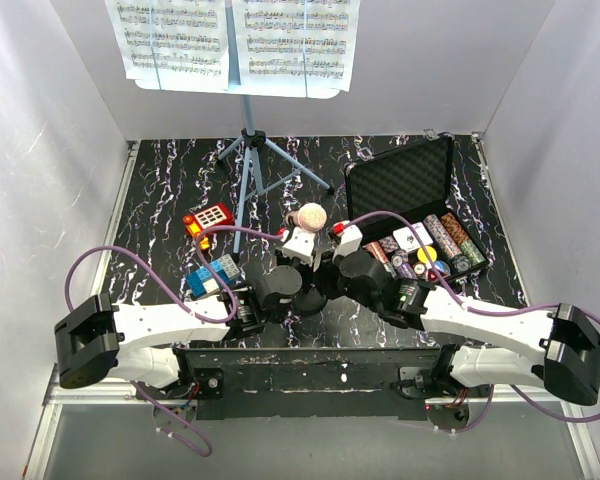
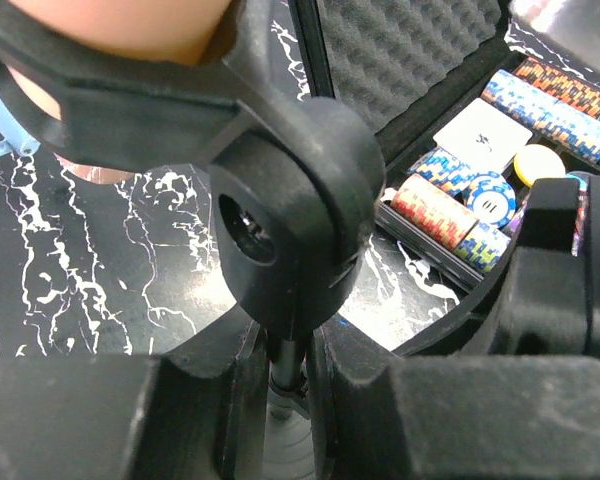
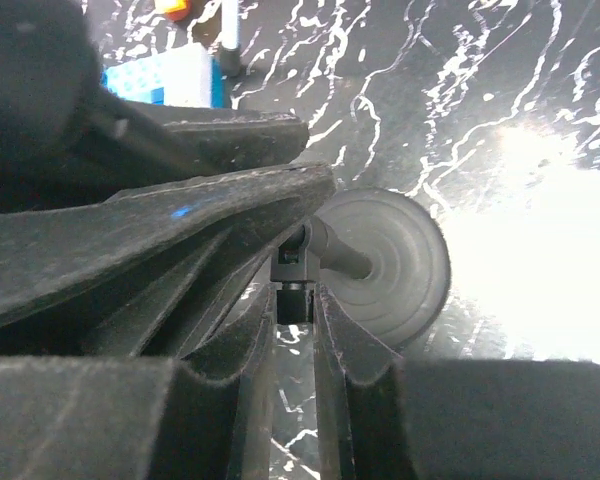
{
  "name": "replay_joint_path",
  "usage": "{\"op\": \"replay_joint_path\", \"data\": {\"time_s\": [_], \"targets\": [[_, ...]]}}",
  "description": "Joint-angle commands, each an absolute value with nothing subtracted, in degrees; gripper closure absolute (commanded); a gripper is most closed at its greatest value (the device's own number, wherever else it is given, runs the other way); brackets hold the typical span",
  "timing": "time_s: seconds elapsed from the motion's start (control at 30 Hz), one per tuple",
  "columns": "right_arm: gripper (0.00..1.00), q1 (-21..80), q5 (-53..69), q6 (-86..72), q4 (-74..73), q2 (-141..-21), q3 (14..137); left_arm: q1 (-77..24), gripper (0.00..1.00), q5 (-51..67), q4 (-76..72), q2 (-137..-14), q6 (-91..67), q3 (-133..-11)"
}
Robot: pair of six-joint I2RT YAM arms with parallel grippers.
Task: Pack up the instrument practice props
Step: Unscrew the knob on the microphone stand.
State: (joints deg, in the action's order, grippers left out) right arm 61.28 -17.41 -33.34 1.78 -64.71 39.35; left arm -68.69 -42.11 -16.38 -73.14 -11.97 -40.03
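At the middle of the tabletop (image 1: 170, 180), just ahead of the two arms, stands the microphone (image 1: 311, 215), pale head up, with both tools gathered round it. The left tool (image 2: 285, 378) is nearly closed and pinches the thin black stem just under the swivel clip. The right tool (image 3: 293, 300) is drawn in to a narrow slot round a lower part of the same stem, well above the round base (image 3: 390, 265). It looks to be touching on both sides (though the view is too tight to say how firmly).

The microphone is probably light and stiff along the stem, with most of its weight in the base, so it should lift without sagging. The clip joint at the top looks as if it could swivel, and the head may be soft, so neither is a good place to grip. The stem is narrow and smooth and likely to twist in a single pinch, so two holds, one high and one low, suit it.

At 12 o'clock from the microphone the music stand (image 1: 248, 170) stands on its tripod legs, with sheet-music pages (image 1: 175, 35) on its top panel. It is likely light, tall and tippy, and best taken by the pole; the loose pages would slide off if it tilts. At 3 o'clock lies the open case (image 1: 400, 175) of poker chips (image 1: 445, 240), not part of the job.
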Motion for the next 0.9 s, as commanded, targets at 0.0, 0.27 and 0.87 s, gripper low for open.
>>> {"op": "replay_joint_path", "data": {"time_s": [0.0,0.27,0.87], "targets": [[0.99,65.2,-35.56,-23.31,-5.71,-65.56,42.45,-69.7,1.0,-40.87,-12.48,-74.36,-14.59,-39.38],[0.99,69.96,-48.24,-16.35,-7.65,-69.43,44.56,-69.78,1.0,-41.31,-12.48,-73.92,-14.41,-38.76],[0.76,70.49,-38.5,-25.22,-12.48,-64.08,43.07,-69.7,0.65,-36.57,-12.57,-75.06,-10.72,-40.87]]}}
